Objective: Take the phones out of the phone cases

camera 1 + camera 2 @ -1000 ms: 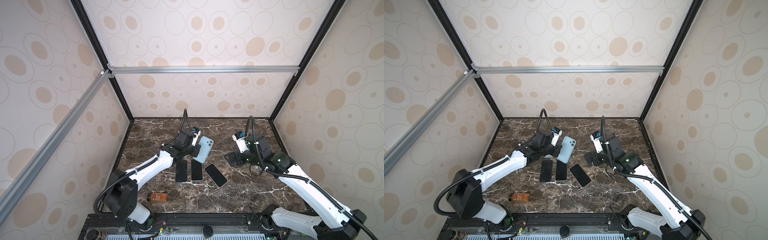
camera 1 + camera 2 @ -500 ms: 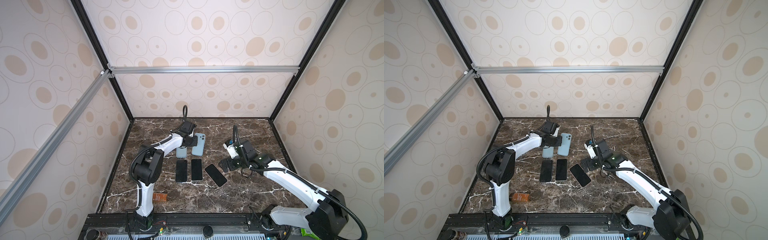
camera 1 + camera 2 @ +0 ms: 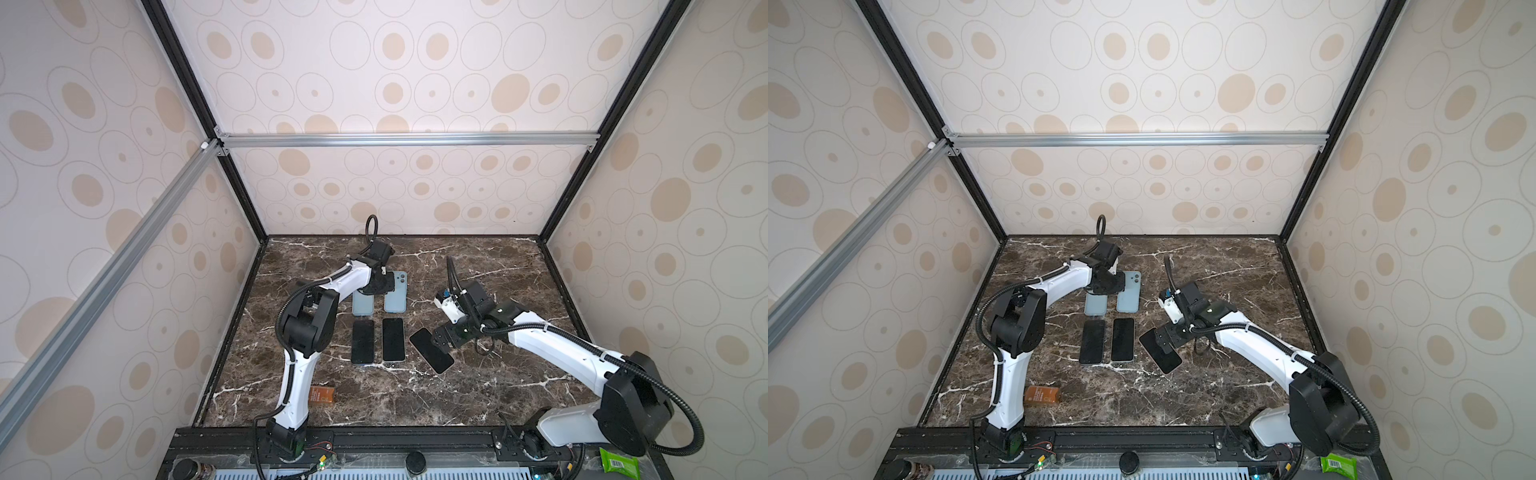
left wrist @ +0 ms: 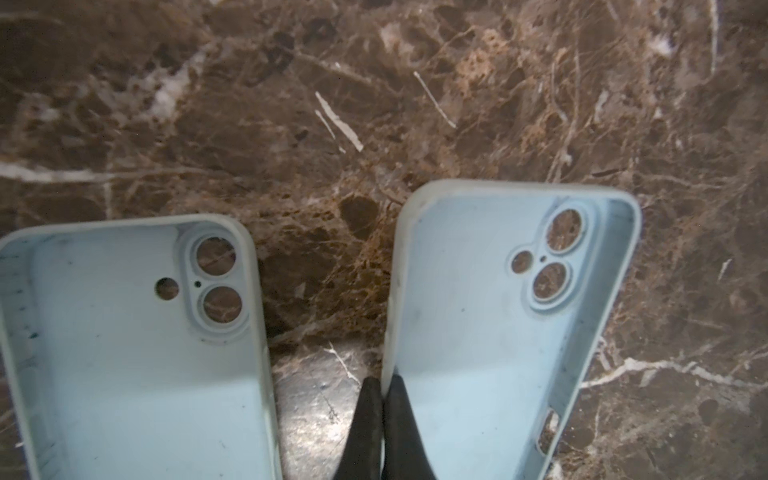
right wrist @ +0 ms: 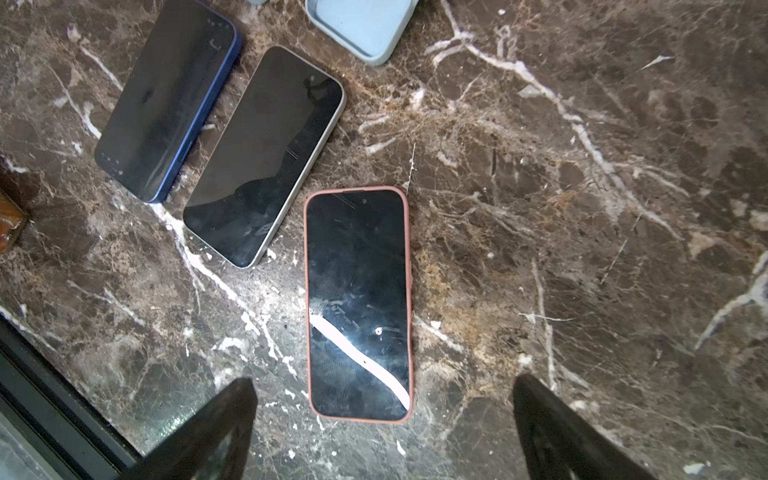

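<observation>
2 blue cases lie empty, 2 phones bare; 1 phone sits in pink case. Left gripper pinches a blue case; right gripper gapes empty.

1. Dark brown marble with white veins: counter.
2. Pale blue: case and neighbouring case.
3. Black screen: phone; salmon pink: phone case.
4. Dark screens too: blue-edged phone, silver-edged phone.
5. Cream with tan ovals: walls.

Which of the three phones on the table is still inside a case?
The angled phone, lying apart from the pair: a pink case rims its screen. The blue-edged phone and the silver-edged phone lie bare, side by side.
</observation>
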